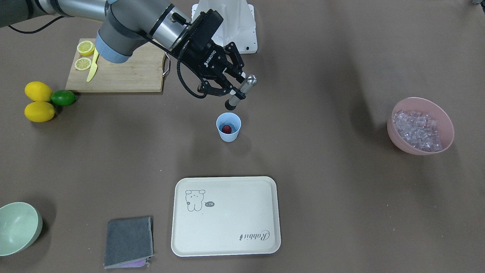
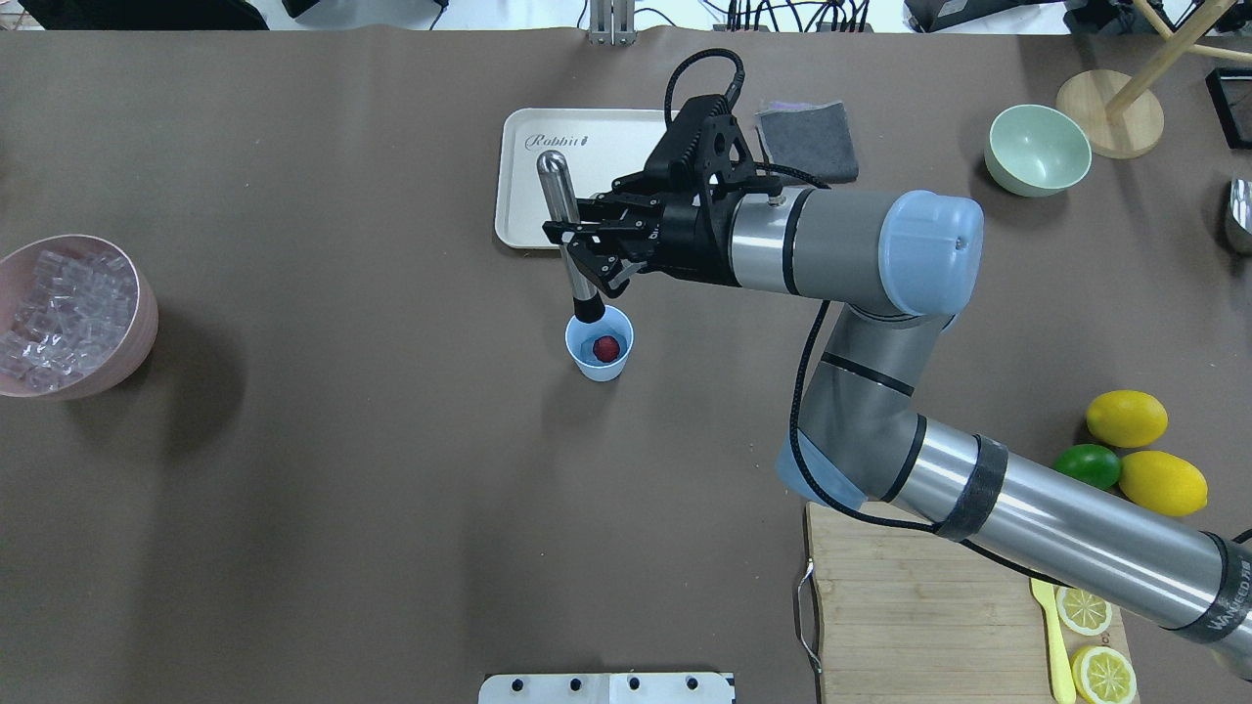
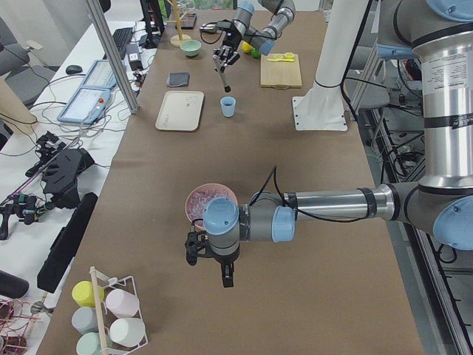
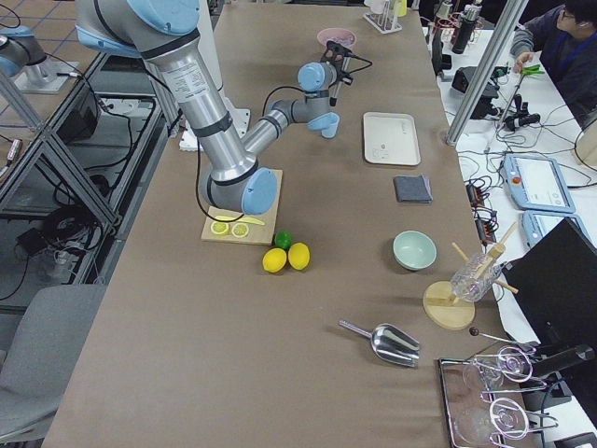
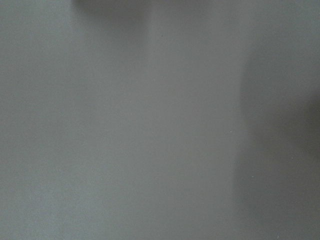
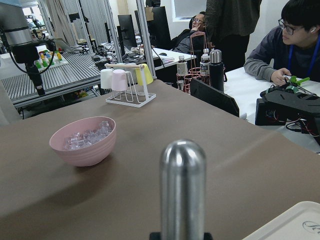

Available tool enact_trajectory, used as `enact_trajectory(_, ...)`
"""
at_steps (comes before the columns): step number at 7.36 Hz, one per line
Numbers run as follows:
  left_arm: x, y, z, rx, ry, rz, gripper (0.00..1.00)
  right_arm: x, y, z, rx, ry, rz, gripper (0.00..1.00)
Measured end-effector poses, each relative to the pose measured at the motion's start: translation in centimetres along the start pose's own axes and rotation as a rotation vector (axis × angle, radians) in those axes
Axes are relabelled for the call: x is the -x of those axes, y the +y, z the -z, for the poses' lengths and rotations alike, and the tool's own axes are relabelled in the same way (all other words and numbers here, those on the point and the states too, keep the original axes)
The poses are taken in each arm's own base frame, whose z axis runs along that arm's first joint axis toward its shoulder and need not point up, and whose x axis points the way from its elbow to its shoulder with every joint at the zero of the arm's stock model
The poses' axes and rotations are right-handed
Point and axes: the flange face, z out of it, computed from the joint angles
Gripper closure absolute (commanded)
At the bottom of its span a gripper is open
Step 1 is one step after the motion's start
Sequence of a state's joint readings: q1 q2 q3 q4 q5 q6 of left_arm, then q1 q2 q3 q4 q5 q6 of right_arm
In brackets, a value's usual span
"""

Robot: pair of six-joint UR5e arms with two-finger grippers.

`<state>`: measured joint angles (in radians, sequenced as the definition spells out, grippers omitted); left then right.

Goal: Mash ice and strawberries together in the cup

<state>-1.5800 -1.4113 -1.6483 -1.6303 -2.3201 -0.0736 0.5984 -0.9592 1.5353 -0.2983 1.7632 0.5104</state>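
Steel-tooled, pinches the muddler (image 2: 559,200) in the right gripper (image 2: 579,256), tip just over the cup (image 2: 597,370), to crush the strawberry (image 2: 607,347); the left gripper (image 3: 226,277) is empty, cannot tell whether open or closed.

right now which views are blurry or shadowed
Left wrist view: only bare table, with a soft shadow at right. Right wrist view: the muddler looms close and soft; the pink bowl is sharper. Front-facing view: even light, faint shadow by the cup.
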Motion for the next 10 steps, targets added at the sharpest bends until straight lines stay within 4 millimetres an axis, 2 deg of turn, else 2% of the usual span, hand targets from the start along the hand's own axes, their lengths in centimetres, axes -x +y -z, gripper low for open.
enact_trajectory(2,0.0,-0.1,0.0,0.0,-0.003,-0.001,0.01,-1.2,4.6,0.1,-0.058,0.005,-0.001,1.0)
enact_trajectory(5,0.0,-0.3,0.0,-0.001,-0.005,-0.002,0.01,-0.3,8.3,-0.6,-0.06,0.018,-0.017,1.0)
enact_trajectory(6,0.0,-0.3,-0.1,0.0,-0.005,-0.001,0.01,-0.1,9.0,-0.7,-0.059,0.022,-0.02,1.0)
enact_trajectory(10,0.1,-0.3,-0.2,0.003,-0.003,0.0,0.01,0.2,8.2,-0.4,-0.1,0.005,-0.015,1.0)
